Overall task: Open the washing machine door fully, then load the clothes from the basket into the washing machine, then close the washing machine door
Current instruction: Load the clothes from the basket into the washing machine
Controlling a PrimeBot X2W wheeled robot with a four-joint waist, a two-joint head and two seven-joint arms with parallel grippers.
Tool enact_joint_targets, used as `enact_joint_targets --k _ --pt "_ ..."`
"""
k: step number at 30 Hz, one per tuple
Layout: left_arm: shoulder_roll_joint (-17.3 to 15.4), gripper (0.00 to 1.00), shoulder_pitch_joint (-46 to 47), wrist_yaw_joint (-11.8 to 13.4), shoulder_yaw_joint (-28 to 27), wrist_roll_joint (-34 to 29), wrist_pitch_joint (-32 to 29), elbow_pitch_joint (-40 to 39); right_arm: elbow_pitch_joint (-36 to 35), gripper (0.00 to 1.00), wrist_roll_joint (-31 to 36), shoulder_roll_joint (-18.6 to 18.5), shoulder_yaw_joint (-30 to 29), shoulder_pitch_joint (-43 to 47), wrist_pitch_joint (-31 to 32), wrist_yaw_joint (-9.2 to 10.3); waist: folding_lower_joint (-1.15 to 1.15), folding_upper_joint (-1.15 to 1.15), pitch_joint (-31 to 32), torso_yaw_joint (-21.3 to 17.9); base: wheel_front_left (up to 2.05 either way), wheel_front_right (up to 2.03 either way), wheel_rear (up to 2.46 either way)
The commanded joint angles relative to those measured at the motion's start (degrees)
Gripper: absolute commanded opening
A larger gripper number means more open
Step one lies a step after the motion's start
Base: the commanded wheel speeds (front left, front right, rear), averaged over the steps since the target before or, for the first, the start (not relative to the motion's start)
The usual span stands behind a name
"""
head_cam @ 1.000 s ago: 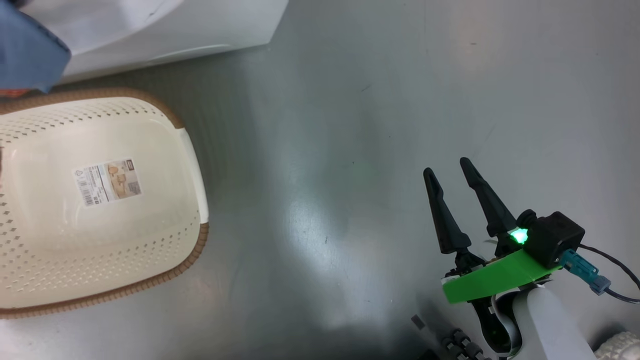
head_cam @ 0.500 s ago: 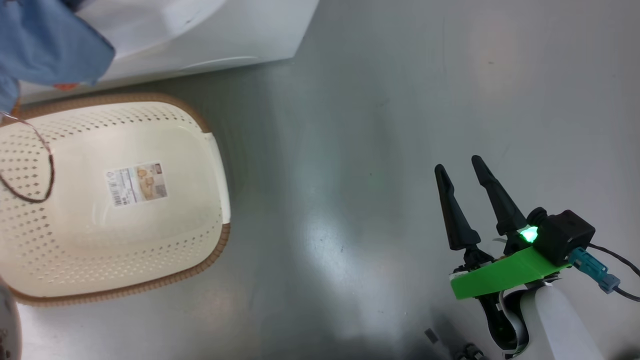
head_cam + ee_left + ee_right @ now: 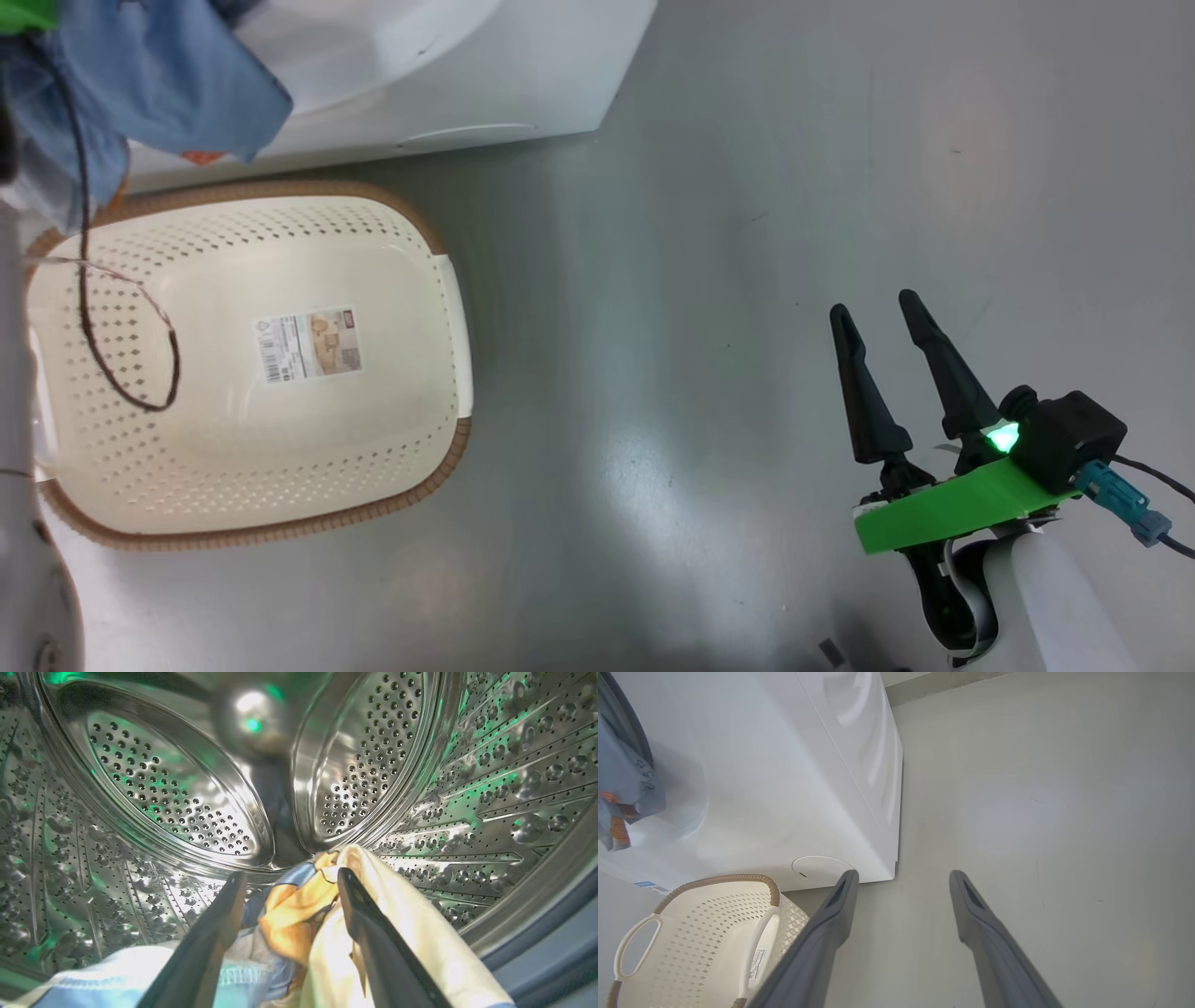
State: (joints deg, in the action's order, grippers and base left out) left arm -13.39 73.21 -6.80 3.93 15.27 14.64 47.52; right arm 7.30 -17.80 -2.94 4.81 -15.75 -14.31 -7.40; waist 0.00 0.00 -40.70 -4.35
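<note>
Left gripper (image 3: 290,873) is inside the drum (image 3: 177,802), jaws spread wide and gripping nothing, clothes (image 3: 289,919) lying loose between them and trailing back toward its wrist; right gripper (image 3: 873,301), jaws likewise apart and empty, hovers over the floor (image 3: 700,280).

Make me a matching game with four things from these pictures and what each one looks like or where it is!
1 basket
2 clothes
3 right gripper
4 washing machine

A big white box
B in the shiny drum
C fingers apart above the floor
D cream with a brown rim

Pairs: 1-D, 2-B, 3-C, 4-A
</note>
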Motion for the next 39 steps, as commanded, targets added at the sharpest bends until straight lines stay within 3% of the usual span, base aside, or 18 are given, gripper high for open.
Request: enact_joint_targets --k 1,17,33,39 --pt "-2.6 1.00 -1.4 -0.2 -0.5 0.4 -0.1 -1.9 -0.9 1.00 0.2 0.1 1.1 0.4 -0.7 -0.09 0.00 0.00 0.3 0.5 0.00 0.00 0.00" --pt "-1.8 1.00 -14.1 0.3 -1.3 3.9 -1.1 -11.7 -0.6 1.00 0.2 0.1 0.3 1.1 -0.7 -0.09 0.00 0.00 3.0 2.0 0.00 0.00 0.00" --pt "0.5 1.00 -37.2 4.7 -3.8 5.2 0.1 -30.9 -0.4 1.00 0.5 0.1 0.4 1.8 -0.7 -0.09 0.00 0.00 4.8 2.8 0.00 0.00 0.00" --pt "1.3 1.00 -43.3 5.3 -5.4 5.2 0.3 -36.3 -0.5 1.00 0.6 0.1 0.6 1.5 -0.7 -0.09 0.00 0.00 4.4 2.7 0.00 0.00 0.00"
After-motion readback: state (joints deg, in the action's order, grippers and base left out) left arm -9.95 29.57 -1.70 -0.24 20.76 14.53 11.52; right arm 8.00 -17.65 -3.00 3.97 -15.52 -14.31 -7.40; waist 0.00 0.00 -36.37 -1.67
